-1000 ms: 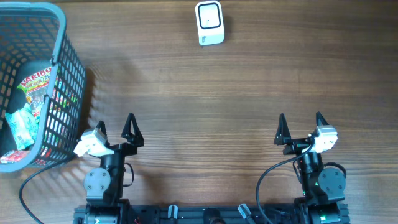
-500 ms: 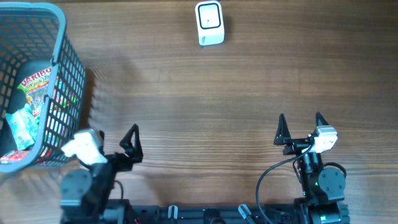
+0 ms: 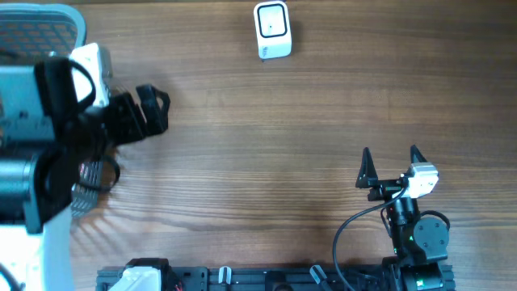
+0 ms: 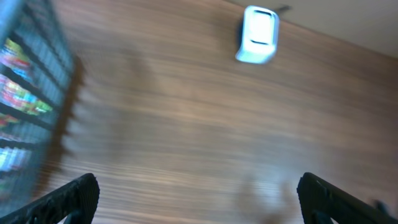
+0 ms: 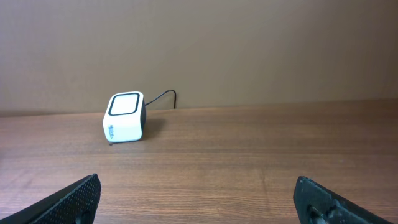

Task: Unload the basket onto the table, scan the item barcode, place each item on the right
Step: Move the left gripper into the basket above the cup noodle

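Table [image 3: 283, 121] of wood; basket [image 3: 48, 14] at ten o'clock; my left gripper [image 3: 157, 109] beside its rim, jaws wide and empty; my right gripper [image 3: 389, 162] at five o'clock, likewise spread and empty; white scanner [image 3: 272, 30] at twelve o'clock; blurred bright packets [image 4: 15, 102] inside the basket.

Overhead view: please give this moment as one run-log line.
left end effector open, empty, by basket | right end effector open, empty | scanner untouched | step: nothing picked yet
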Robot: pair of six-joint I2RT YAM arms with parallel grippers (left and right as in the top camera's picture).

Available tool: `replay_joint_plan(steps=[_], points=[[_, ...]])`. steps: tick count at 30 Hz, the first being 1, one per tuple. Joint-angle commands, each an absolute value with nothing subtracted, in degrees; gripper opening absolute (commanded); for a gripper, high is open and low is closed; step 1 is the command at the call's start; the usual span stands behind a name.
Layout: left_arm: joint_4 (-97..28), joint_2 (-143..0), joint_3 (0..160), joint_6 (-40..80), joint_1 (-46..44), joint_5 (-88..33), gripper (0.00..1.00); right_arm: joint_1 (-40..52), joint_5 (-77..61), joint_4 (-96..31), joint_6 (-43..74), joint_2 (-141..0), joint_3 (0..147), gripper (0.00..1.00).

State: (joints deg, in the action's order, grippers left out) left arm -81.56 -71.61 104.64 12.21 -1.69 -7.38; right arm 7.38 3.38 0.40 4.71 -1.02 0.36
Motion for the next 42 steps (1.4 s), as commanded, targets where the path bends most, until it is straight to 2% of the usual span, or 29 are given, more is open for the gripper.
replay_joint_plan(steps=[1,3,8,12,18,21,26,35,39,42], points=[[-81.0,-72.3,106.2,9.8,2.2,8.0,1.00,7.2,2.7,0.6,4.5,-0.8,0.3,1.00],[-80.3,-72.3,106.2,9.8,8.6,14.0,1.00,7.2,2.7,0.6,4.5,-0.8,0.3,1.00],[-76.7,-73.7,106.2,14.9,27.8,14.4,1.00,7.2,2.7,0.6,4.5,-0.8,0.3,1.00],[-78.0,-77.7,106.0,21.0,34.9,14.0,1.00,7.2,2.7,0.6,4.5,-0.8,0.3,1.00],[-78.7,-83.5,106.0,24.1,39.7,13.7,1.00,7.2,2.7,0.6,4.5,-0.8,0.3,1.00],[-78.5,-87.2,106.0,18.0,40.4,10.7,1.00,7.2,2.7,0.6,4.5,-0.8,0.3,1.00],[-77.6,-94.1,106.0,-5.3,40.4,3.6,1.00,7.2,2.7,0.6,4.5,-0.8,0.3,1.00],[-78.5,-103.0,106.0,-28.3,40.8,-3.0,0.98,7.2,2.7,0.6,4.5,-0.8,0.3,0.99],[-81.1,-107.0,106.0,-34.5,43.2,-11.7,1.00,7.2,2.7,0.6,4.5,-0.8,0.3,1.00],[-79.3,-106.7,106.0,-34.5,45.4,-13.3,1.00,7.2,2.7,0.6,4.5,-0.8,0.3,1.00]])
